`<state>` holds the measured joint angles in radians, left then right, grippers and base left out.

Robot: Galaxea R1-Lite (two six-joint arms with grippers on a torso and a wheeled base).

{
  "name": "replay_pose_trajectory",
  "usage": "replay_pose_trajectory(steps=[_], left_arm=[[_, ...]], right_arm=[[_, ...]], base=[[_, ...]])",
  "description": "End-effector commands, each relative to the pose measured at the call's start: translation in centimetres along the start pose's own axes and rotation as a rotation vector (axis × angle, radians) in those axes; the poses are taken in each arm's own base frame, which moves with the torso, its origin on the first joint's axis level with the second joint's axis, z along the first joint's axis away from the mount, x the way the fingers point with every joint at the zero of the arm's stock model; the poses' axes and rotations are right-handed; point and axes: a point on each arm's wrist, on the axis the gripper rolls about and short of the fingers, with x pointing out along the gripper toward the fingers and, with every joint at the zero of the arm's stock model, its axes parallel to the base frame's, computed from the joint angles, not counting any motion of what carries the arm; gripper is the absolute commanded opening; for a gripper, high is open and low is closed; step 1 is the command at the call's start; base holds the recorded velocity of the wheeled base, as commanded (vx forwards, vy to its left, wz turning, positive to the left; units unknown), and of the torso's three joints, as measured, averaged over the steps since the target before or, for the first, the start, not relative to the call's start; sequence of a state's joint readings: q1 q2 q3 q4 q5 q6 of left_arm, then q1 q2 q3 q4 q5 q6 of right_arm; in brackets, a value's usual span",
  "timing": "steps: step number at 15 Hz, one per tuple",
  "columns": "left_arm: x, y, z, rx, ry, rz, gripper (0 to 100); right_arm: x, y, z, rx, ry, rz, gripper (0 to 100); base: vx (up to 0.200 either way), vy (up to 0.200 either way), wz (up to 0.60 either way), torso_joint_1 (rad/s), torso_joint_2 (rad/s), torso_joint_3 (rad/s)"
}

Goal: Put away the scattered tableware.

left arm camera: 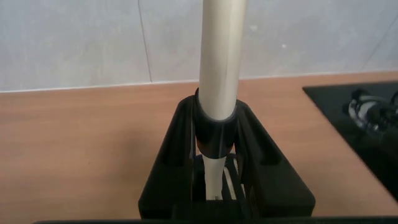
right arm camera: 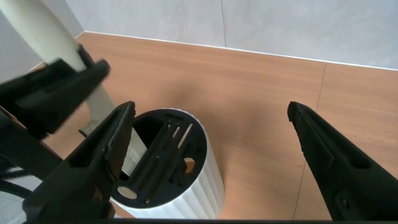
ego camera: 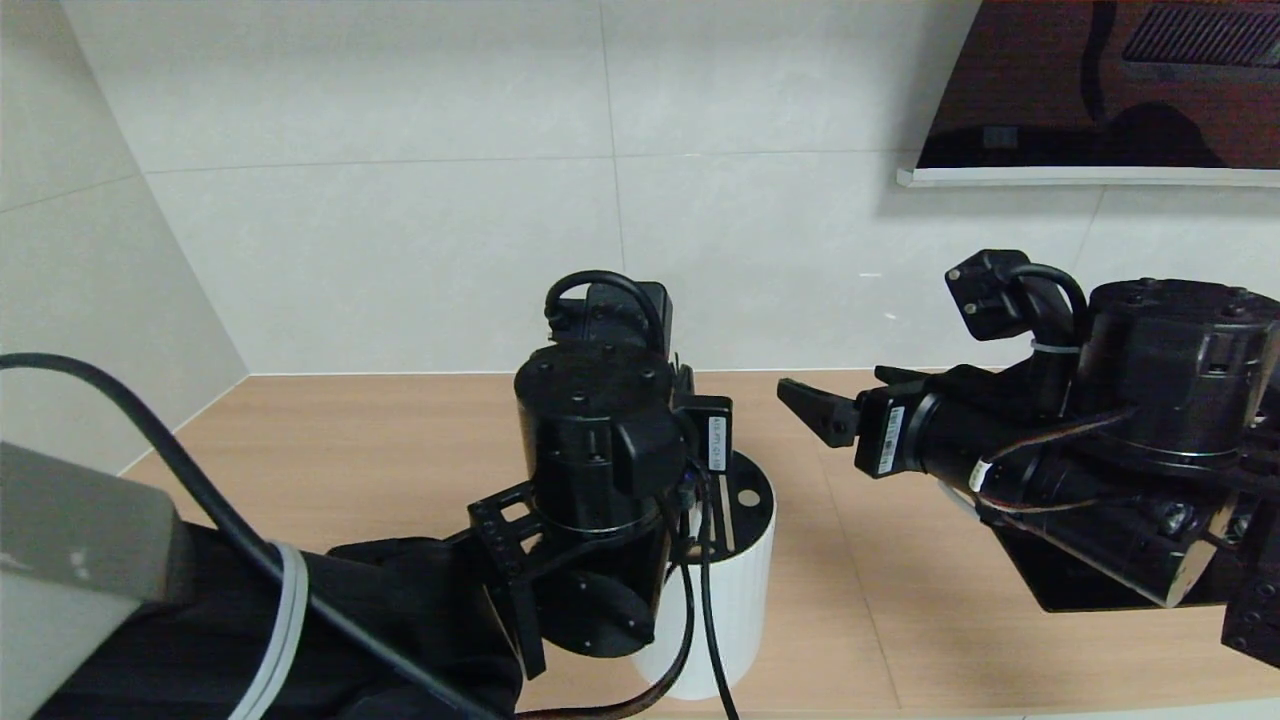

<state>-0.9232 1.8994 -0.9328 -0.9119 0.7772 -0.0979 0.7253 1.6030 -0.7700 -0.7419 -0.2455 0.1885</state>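
Left gripper (left arm camera: 214, 124), fingers clamped on a cream utensil (left arm camera: 222, 50), hangs over the white holder (ego camera: 735, 590) near the front of the counter (ego camera: 350, 440). This piece looks nearly stowed, and letting go appears to be what is left. Its long axis stands close to upright, handle up, lower end down inside the holder's black insert (right arm camera: 163, 149). Right gripper (right arm camera: 210, 111) hovers to the right, fingers wide apart, holding nothing.

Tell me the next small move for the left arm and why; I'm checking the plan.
Probably ease the left gripper straight down: it is shut on the cream-handled utensil, whose lower end seems only just inside the white holder's slotted top, so releasing now might tip it.
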Motion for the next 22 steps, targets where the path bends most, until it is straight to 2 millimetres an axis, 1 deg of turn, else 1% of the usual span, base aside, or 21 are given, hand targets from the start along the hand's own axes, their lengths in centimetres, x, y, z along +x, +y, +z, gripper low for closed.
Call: replay_pose_trajectory(steps=[1,2,6,7,8,9,17,18,22], left_arm=[[0.0,0.1,-0.6,0.013,0.014,0.0,0],[0.0,0.1,-0.6,0.015,0.016,0.0,0],[0.2,0.0,-2.2,0.049,0.051,-0.002,0],[0.2,0.0,-2.3,0.052,0.054,-0.002,0],[0.5,-0.2,-3.0,0.057,0.069,-0.002,0],[0.6,-0.3,-3.3,0.056,0.075,-0.004,0],[0.5,-0.2,-3.9,0.07,0.09,-0.004,0],[0.5,-0.2,-3.9,0.071,0.09,-0.004,100],[0.5,-0.2,-3.8,0.069,0.088,-0.004,100]], right_arm=[[0.1,0.0,-0.1,0.0,0.002,0.0,100],[0.1,0.0,-0.1,0.0,0.002,0.0,100],[0.1,0.0,-0.1,-0.001,0.004,0.0,100],[0.1,0.0,-0.1,-0.001,0.004,0.0,100],[0.1,0.0,-0.1,-0.001,0.004,0.0,100],[0.1,0.0,-0.1,-0.001,0.004,0.0,100],[0.1,0.0,-0.2,-0.001,0.005,-0.001,100],[0.1,0.0,-0.2,-0.001,0.005,-0.001,100],[0.1,0.0,-0.1,-0.001,0.004,0.0,100]], base=[[0.0,0.0,0.0,0.0,0.0,0.0],[0.0,0.0,0.0,0.0,0.0,0.0],[0.0,0.0,0.0,0.0,0.0,0.0],[0.0,0.0,0.0,0.0,0.0,0.0],[0.0,0.0,0.0,0.0,0.0,0.0],[0.0,0.0,0.0,0.0,0.0,0.0],[0.0,0.0,0.0,0.0,0.0,0.0],[0.0,0.0,0.0,0.0,0.0,0.0],[0.0,0.0,0.0,0.0,0.0,0.0]])
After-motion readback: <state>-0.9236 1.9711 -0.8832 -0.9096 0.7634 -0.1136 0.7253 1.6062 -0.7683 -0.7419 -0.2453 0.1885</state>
